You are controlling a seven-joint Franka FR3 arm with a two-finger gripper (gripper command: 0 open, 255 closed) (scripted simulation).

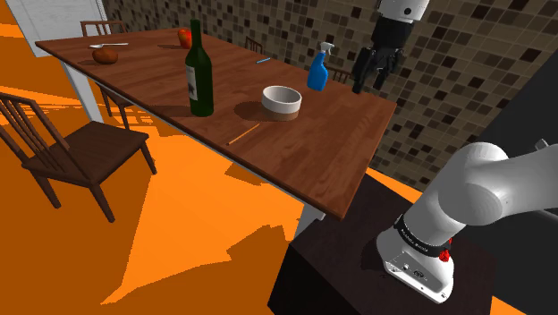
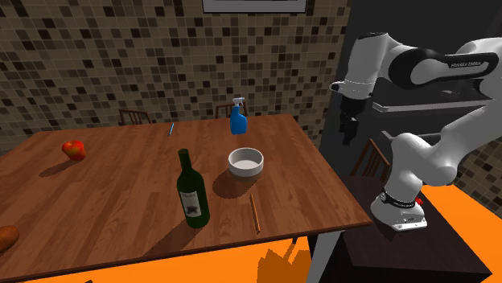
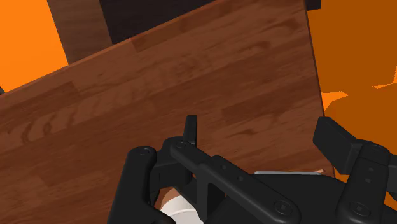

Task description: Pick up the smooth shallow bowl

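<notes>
Two raised views — shared table (image 1: 295, 170)

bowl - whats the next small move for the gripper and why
Probably carry the gripper sideways toward the bowl while lowering it. It hangs high near the table's edge, fingers apart, and in the shoulder view the blue spray bottle stands behind the way to the bowl, so passing above that bottle seems unnecessary.
</notes>
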